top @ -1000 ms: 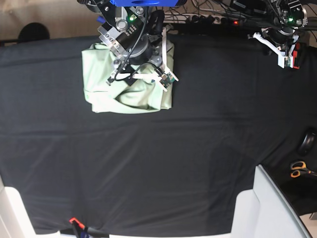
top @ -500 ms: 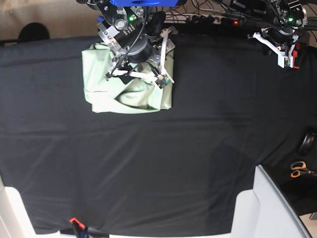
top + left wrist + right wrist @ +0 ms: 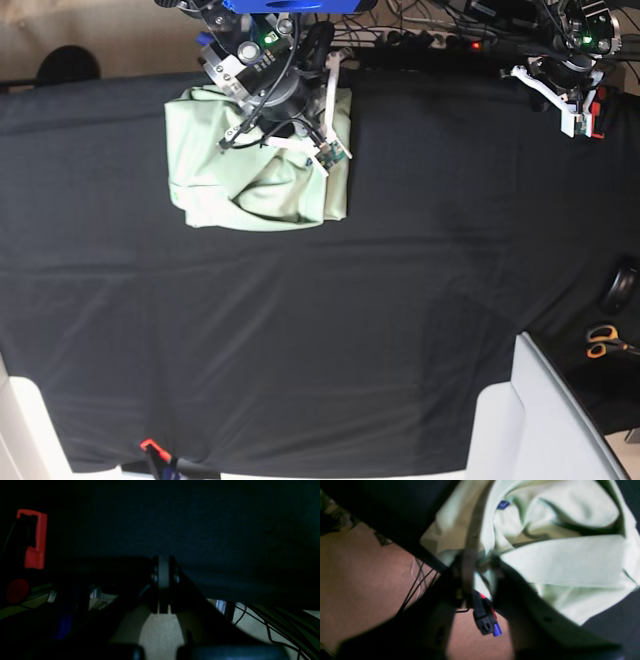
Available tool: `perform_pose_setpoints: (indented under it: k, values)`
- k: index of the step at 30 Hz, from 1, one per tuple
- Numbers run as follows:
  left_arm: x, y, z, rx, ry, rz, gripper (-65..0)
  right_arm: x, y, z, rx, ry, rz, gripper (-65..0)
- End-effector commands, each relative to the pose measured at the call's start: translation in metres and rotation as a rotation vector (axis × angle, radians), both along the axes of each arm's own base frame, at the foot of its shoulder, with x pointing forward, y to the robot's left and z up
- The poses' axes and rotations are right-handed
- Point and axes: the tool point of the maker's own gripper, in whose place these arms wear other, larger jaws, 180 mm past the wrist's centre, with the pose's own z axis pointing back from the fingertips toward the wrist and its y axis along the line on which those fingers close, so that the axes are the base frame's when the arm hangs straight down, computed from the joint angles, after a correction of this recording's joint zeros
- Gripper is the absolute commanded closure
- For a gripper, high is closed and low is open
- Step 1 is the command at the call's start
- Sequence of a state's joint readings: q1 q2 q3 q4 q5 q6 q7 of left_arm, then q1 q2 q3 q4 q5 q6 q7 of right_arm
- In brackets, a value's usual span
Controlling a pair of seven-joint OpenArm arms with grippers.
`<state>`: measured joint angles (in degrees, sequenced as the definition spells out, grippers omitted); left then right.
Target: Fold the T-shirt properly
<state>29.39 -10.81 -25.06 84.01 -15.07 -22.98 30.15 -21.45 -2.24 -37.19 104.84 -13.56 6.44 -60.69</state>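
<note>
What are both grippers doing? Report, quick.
Left gripper: shut, holding nothing.
Right gripper: closing on the T-shirt.

A pale green T-shirt (image 3: 240,175) was seen bunched into a rough square at the far left of the black table cloth (image 3: 320,320). The right gripper (image 3: 290,145) was positioned over its far edge. The left gripper (image 3: 565,100) was held well apart at the far right corner. Scissors (image 3: 603,342) were seen at the right edge.
</note>
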Motion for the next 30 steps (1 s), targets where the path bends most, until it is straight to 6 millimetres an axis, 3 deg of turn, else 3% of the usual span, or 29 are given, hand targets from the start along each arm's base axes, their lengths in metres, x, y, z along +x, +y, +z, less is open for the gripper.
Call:
perform_pose_setpoints:
  k: [1,18,30]
  values:
    - [0.005,0.007,0.008,0.021,-0.025,-0.008,0.0,-0.017,0.006,-0.002,-0.024,0.000,0.047,-1.7]
    - [0.005,0.007,0.008,0.023,-0.025,-0.009,0.0,-0.039,0.007,0.003,-0.003,0.036,0.039,-0.3]
    - [0.012,0.008,0.010,0.023,-0.037,-0.009,0.0,-0.036,-0.001,0.017,-0.003,0.016,0.031,-0.3]
